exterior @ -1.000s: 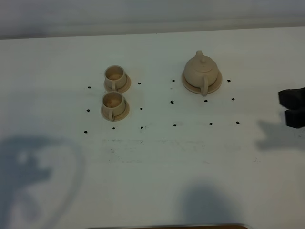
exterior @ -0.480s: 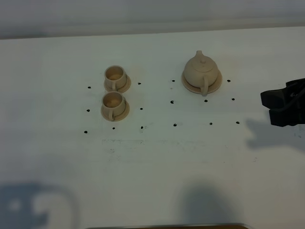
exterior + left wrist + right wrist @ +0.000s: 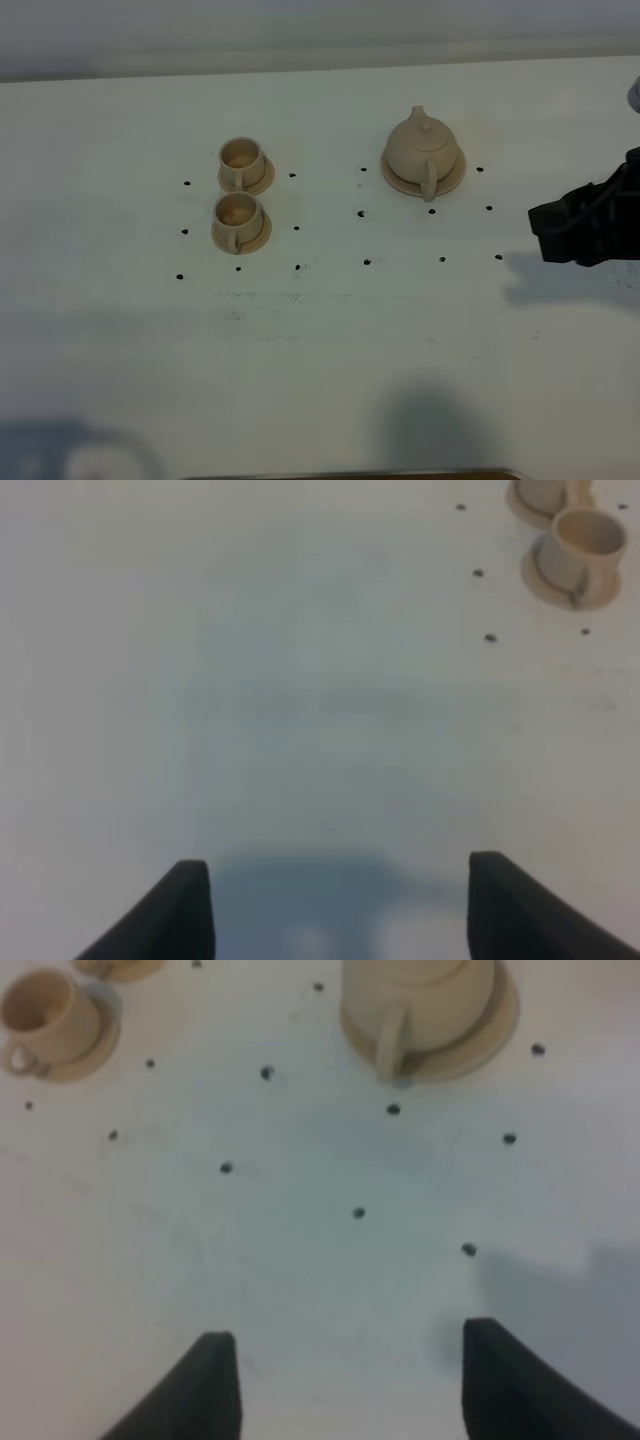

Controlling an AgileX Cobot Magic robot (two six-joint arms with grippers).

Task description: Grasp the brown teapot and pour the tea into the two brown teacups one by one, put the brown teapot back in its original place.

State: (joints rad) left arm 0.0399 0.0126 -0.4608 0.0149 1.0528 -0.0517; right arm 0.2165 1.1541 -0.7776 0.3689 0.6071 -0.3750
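Note:
The brown teapot stands lid on, on its wide saucer, the original place, at the table's back right, handle toward the front. The two brown teacups sit on small saucers to its left, one behind the other. The tea is hidden. My right gripper hovers open and empty, right of and nearer than the teapot. In the right wrist view, the gripper points toward the teapot and one teacup. My left gripper is open over bare table, far from the teacups.
Small black dots mark the white table around the cups and the teapot. A brown strip shows at the front edge. A grey wall rises behind the table.
My right gripper has moved left, further into the high view and nearer the teapot. The left arm's shadow at the front left has shrunk away. Teapot and cups are unmoved.

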